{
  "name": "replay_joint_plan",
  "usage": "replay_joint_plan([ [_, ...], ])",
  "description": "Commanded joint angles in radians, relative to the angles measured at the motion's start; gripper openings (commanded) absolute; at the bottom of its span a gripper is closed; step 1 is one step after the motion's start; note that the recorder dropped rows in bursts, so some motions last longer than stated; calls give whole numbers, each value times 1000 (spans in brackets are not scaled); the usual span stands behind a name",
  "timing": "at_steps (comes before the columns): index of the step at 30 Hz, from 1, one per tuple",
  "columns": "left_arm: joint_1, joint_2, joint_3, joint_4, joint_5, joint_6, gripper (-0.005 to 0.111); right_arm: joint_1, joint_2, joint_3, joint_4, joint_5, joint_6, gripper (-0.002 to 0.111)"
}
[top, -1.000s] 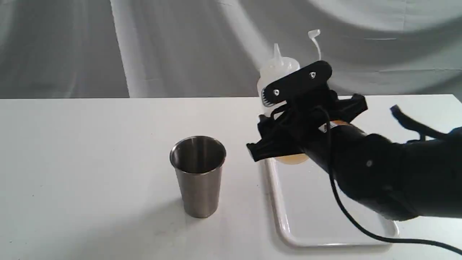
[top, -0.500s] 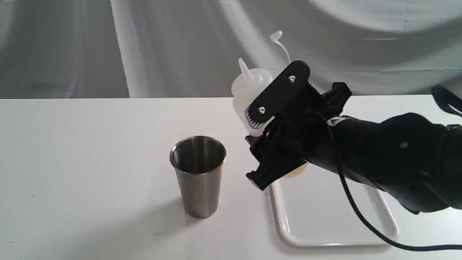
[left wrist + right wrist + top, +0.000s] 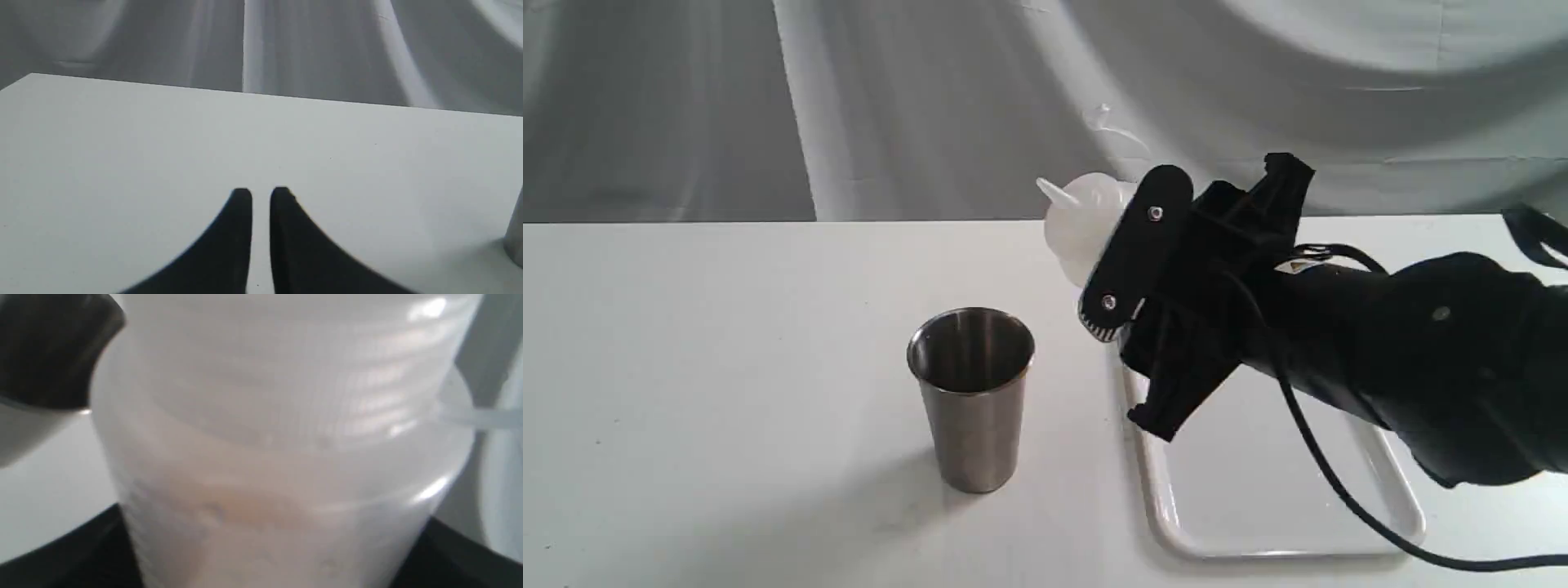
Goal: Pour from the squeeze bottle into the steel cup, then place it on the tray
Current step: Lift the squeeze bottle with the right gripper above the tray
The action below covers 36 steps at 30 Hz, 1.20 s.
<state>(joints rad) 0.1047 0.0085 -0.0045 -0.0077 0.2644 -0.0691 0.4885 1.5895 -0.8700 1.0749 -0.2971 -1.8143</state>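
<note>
bottle tipping toward the cup, nothing poured yet
in the last second your right gripper (image 3: 1096,273), clamped on the squeeze bottle (image 3: 1078,224), has swung it off the tray (image 3: 1258,541) and tilted its nozzle toward the steel cup (image 3: 972,392); it's aloft, short of the rim. only the right wrist view shows amber liquid inside; only the left wrist view shows the left gripper (image 3: 260,196), pinched nearly together, empty.
</note>
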Motion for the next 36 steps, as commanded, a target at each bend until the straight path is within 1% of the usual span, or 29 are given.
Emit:
replay_joint_plan([
  [1,-5,2,4,-4,1,-2,8,-2,-13,-5,245,-87,-250,0],
  [2,-5,2,4,-4,1,-2,8,-2,-11,-5,331,-102,-334,0],
  [4,-5,2,4,-4,1,-2,8,-2,-11,-5,395,-130,-331,0],
  [9,-5,2,4,-4,1,-2,8,0,-11,-5,417,-130,-331,0],
  [14,-5,2,4,-4,1,-2,8,0,-11,-5,483,-174,-331,0],
  [36,-5,2,4,-4,1,-2,8,0,-11,-5,457,-158,-331,0],
])
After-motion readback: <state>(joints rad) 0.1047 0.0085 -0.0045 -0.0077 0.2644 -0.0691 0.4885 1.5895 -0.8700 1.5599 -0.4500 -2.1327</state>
